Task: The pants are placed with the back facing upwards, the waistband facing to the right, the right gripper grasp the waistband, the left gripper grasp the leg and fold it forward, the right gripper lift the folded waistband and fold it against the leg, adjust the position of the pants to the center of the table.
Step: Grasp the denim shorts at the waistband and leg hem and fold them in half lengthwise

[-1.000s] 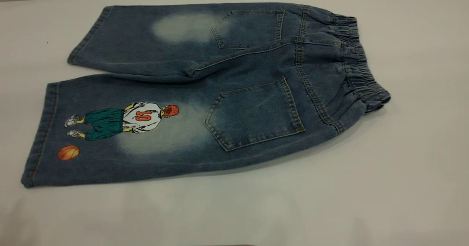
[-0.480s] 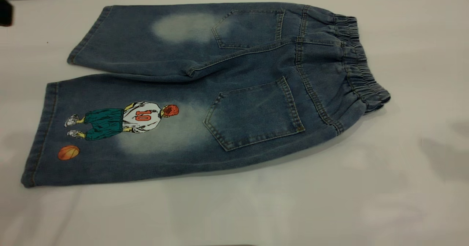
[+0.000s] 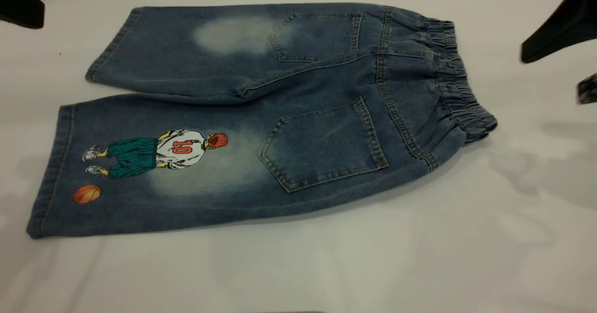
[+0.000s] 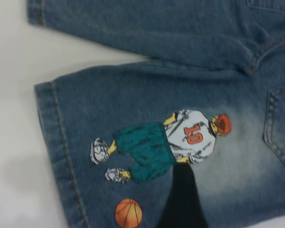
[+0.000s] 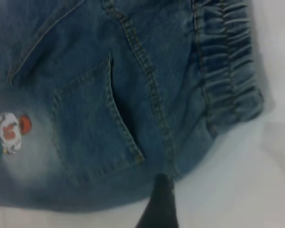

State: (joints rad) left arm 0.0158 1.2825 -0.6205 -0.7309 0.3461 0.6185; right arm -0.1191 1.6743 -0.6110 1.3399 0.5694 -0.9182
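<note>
White table (image 3: 466,257): pants (image 3: 280,117) flat; left gripper (image 3: 21,5), right gripper (image 3: 559,28) raised at sides.

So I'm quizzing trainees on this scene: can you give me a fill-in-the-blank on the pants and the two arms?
1. The waistband of the pants points toward the ____ arm's side of the table.
2. The number on the printed player's shirt on the leg is ____.
3. The pants lie flat with ____ back pockets showing.
4. Neither the left gripper nor the right gripper is ____ the pants.

Missing words: right; 10; two; touching
</note>
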